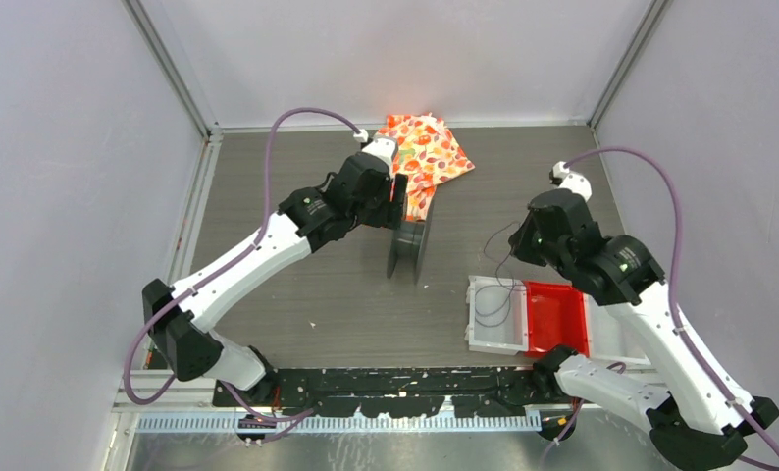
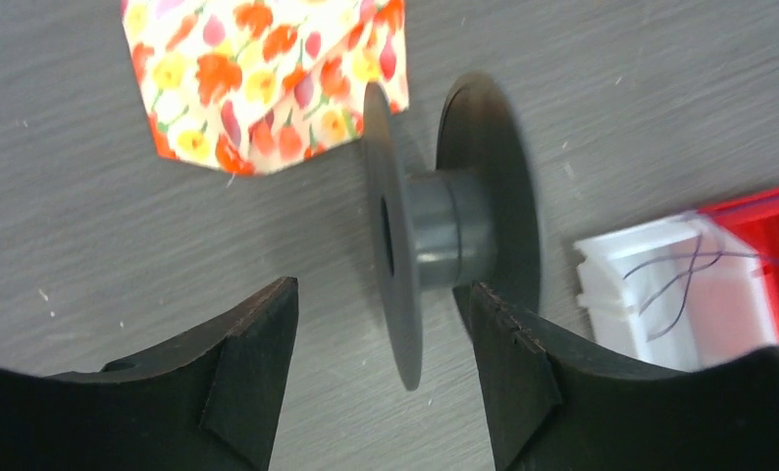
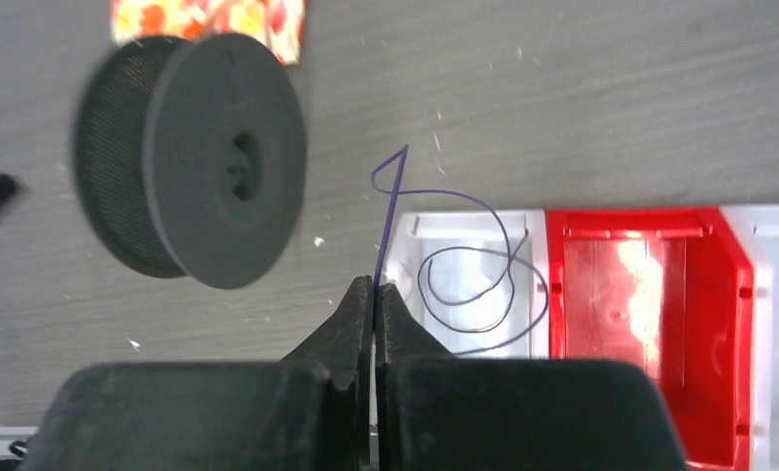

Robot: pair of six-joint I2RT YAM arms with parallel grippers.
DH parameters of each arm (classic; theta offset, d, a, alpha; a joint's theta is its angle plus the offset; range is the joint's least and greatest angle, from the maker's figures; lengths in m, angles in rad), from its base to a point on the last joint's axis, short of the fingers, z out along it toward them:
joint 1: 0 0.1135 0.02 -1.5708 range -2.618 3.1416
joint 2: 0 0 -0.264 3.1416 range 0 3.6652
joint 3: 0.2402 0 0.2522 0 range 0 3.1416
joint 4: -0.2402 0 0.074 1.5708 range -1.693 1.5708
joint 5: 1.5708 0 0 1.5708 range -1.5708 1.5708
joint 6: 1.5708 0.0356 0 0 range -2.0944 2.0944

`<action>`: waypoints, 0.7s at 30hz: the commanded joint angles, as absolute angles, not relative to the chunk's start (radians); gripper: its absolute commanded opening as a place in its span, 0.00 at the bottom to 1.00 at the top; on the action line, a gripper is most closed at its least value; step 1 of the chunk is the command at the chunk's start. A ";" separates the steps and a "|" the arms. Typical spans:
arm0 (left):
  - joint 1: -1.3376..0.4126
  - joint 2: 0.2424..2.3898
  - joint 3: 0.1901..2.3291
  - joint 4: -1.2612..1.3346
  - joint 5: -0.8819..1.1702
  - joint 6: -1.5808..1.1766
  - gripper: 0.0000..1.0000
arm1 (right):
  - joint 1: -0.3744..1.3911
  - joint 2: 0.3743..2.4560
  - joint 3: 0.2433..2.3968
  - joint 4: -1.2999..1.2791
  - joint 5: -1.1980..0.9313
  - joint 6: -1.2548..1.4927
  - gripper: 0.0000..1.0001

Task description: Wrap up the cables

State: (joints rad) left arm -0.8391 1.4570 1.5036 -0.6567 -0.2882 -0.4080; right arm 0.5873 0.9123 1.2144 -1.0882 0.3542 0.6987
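Pinching thin purple cable [image 3: 384,235] between shut tips of right gripper [image 3: 376,289]; slack looping over white bin [image 3: 464,218], red bin [image 3: 641,221] touching alongside. Left gripper [image 2: 386,343] spread wide astride spool [image 2: 435,235] rim, contact unclear. Bare table [image 1: 366,314] between spool and bins; flowered cloth [image 2: 268,78] just behind. No legible writing. Cable's far end untraceable; spool edges blurred in wrist views.

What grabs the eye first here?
The orange floral cloth at the far edge of the table, then the dark spool standing on its rim mid-table. At near right, a red bin sits beside a white bin; at its edge the right end effector pinches a thin cable.
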 commanded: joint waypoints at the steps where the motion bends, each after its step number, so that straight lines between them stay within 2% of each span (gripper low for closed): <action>1: -0.838 1.421 1.441 -0.654 -0.249 -0.439 0.66 | 0.592 0.929 1.364 -1.097 0.404 0.623 0.01; 9: -0.838 1.380 1.393 -0.620 -0.198 -0.390 0.70 | 0.593 0.920 1.493 -1.097 0.425 0.596 0.01; 21: -0.838 1.413 1.387 -0.601 -0.170 -0.396 0.69 | 0.593 0.903 1.440 -1.080 0.402 0.626 0.01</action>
State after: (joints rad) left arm -0.8360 1.4254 1.3746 -0.6403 -0.1852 -0.4072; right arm 0.5873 0.9142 1.4479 -1.1000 0.4080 0.6193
